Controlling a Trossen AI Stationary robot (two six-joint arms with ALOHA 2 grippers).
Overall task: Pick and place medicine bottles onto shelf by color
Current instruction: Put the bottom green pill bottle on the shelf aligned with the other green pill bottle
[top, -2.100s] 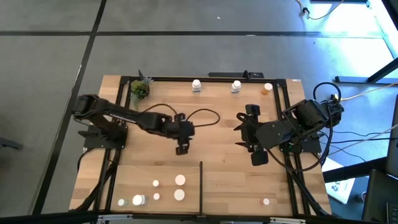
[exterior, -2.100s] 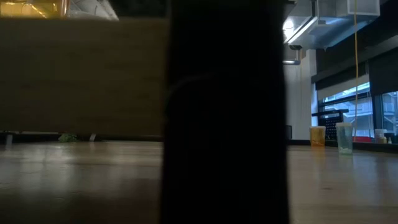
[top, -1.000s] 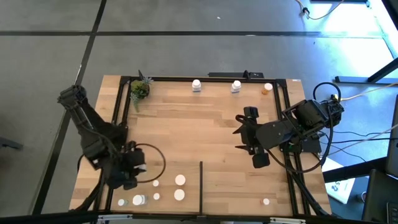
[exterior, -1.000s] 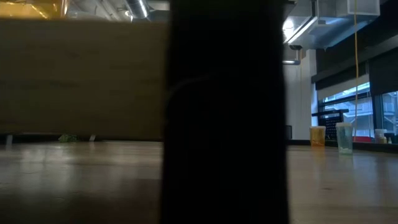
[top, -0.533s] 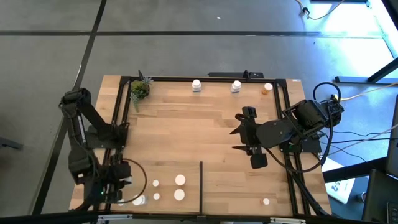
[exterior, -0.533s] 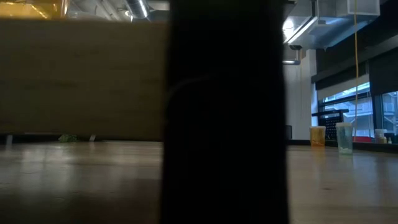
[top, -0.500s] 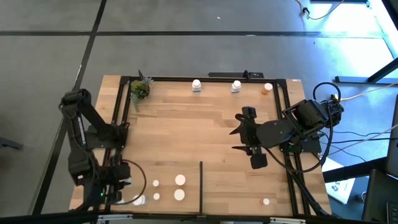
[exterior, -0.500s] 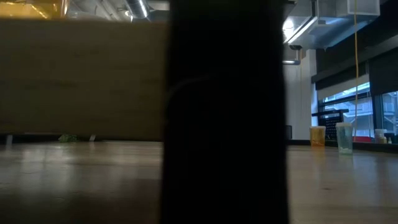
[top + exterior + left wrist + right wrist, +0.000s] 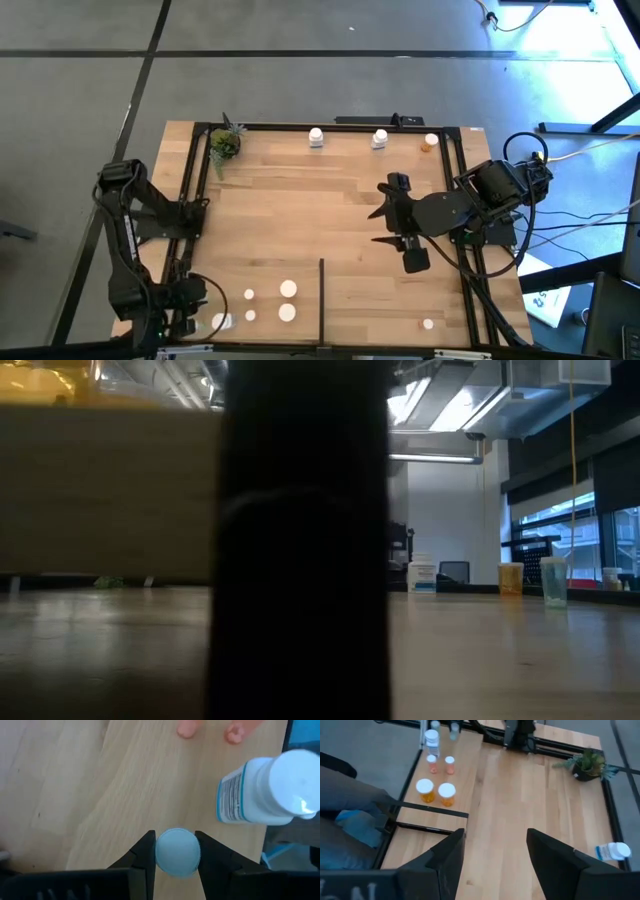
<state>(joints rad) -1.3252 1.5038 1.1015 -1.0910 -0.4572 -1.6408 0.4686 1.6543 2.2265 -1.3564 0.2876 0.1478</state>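
A small white-capped bottle (image 9: 177, 852) sits clamped between the two dark fingers of the left pincer (image 9: 175, 854), low over the near left corner of the light-wood shelf (image 9: 300, 215). Just beside it stands a larger white bottle (image 9: 265, 787), upright. Further white-capped bottles (image 9: 288, 289) stand near the black divider strip (image 9: 320, 297). The right pincer (image 9: 495, 855) hangs wide and empty above the shelf's right half, its arm waiting.
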